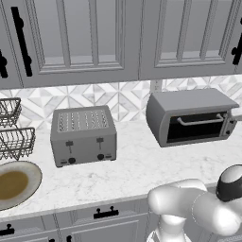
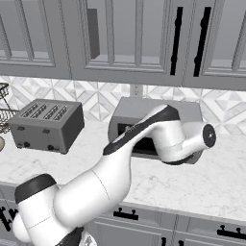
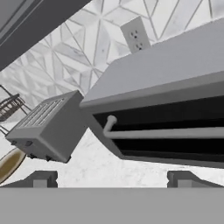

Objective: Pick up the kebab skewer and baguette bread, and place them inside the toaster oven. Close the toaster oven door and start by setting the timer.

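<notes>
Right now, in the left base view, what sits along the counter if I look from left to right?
Wire baskets and a plate at the left edge → the slotted pop-up toaster → the toaster oven, its door shut → the robot's white arm low at the right.

Straight ahead of the hand [image 3: 112, 178] stands the toaster oven [image 3: 166, 100] on the table [image 3: 105, 164], its door [image 3: 168, 131] shut — the wall outlet [image 3: 136, 35] behind it. Off to the hand's left sits the pop-up toaster [image 3: 48, 129], with a plate [image 3: 8, 162] and wire baskets [image 3: 11, 107] farther left.
</notes>
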Available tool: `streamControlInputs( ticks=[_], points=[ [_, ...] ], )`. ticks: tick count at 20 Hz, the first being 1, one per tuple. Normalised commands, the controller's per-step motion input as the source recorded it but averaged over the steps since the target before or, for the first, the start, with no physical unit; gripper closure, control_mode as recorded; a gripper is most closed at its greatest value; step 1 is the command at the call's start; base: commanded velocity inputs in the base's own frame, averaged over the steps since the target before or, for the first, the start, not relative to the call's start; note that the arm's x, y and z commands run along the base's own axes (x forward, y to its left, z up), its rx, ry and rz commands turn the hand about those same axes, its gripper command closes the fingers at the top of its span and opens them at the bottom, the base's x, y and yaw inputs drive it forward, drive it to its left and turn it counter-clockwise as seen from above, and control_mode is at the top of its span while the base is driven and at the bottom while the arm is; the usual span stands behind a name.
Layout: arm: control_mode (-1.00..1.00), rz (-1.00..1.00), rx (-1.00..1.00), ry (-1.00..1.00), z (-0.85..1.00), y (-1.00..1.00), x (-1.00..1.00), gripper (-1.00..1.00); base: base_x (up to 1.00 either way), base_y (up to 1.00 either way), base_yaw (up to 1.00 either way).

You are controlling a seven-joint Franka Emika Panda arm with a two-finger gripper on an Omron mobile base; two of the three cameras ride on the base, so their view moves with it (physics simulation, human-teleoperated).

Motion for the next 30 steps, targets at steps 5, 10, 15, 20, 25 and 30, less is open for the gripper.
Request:
streamControlInputs(
  ticks=[5,10,15,20,25,30],
  points=[
    [-1.00,0.00,-0.08,-0.10,-0.07,-0.60,-0.18,-1.00,0.00,0.00,0.00],
    [-1.00,0.06,-0.09,-0.07,-0.18,-0.71,-0.19,-1.00,0.00,0.00,0.00],
    [-1.00,0.04,-0.11,-0.08,-0.15,-0.46,-0.03,-1.00,0.00,0.00,0.00],
    [-1.00,0.07,-0.15,-0.10,-0.41,-0.14,0.00,-1.00,0.00,0.00,0.00],
    [-1.00,0.09,-0.13,-0.22,-0.57,0.00,0.01,-1.00,0.00,0.00,0.00],
    [-1.00,0.09,-0.09,-0.25,-0.56,0.00,0.26,-1.00,0.00,0.00,0.00]
  ],
)
